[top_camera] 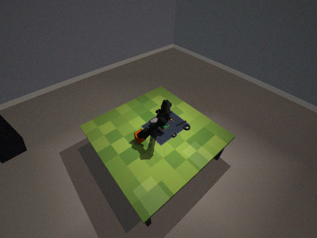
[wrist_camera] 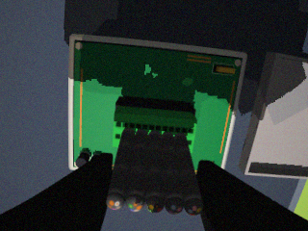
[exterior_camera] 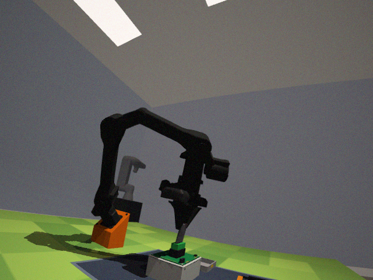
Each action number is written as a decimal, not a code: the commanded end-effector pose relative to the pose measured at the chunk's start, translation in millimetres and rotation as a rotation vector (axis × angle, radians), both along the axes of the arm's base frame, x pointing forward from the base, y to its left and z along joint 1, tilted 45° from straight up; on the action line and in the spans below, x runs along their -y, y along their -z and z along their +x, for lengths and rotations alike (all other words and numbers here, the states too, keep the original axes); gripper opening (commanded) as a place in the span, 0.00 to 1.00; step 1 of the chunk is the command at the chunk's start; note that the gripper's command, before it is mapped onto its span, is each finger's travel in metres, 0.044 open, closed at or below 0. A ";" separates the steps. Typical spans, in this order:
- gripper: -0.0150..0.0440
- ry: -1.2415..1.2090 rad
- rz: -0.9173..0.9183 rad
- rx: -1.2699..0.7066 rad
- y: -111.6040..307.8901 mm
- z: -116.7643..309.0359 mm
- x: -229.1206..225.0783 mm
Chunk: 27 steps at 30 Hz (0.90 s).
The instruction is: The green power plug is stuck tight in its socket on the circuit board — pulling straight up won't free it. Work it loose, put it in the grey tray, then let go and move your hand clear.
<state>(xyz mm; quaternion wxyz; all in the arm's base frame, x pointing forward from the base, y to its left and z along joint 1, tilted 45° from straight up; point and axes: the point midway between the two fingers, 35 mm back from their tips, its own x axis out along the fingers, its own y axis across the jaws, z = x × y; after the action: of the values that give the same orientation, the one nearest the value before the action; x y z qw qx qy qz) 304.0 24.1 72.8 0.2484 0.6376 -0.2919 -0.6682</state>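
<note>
The gripper (exterior_camera: 181,226) (wrist_camera: 156,167) is part-open, its 2 fingers clamped on the dark cable bundle (exterior_camera: 180,233) (wrist_camera: 154,166) of the green plug (exterior_camera: 178,245) (wrist_camera: 154,115), which sits in its black socket (exterior_camera: 176,252) (wrist_camera: 155,102) on the circuit board (exterior_camera: 190,258) (wrist_camera: 98,108) (top_camera: 165,126). Pulling straight up could make the cables slip or drag the board. The plug's cable end points up, leaning slightly; its long axis runs left-right in the wrist view.

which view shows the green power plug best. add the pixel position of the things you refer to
The wrist view: it shows the green power plug (exterior_camera: 178,245) (wrist_camera: 155,115) large, its row of dark openings facing the camera. The exterior view gives its side, small, above the black socket (exterior_camera: 176,252). In the top view I cannot make it out from the board (top_camera: 165,126).
</note>
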 end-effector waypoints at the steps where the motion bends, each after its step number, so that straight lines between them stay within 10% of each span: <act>1: 0.25 -0.039 0.013 0.024 -2.2 1.0 -5.1; 5: 0.25 -0.039 0.012 0.024 6.1 0.8 3.1; 15: 0.68 -0.039 0.012 0.024 6.1 0.8 3.1; 27: 0.68 -0.039 0.012 0.024 14.4 0.6 11.2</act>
<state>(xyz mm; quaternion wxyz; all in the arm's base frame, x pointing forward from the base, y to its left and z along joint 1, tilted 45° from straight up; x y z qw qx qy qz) 304.9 17.2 61.8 0.2514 0.6535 -0.2780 -0.6576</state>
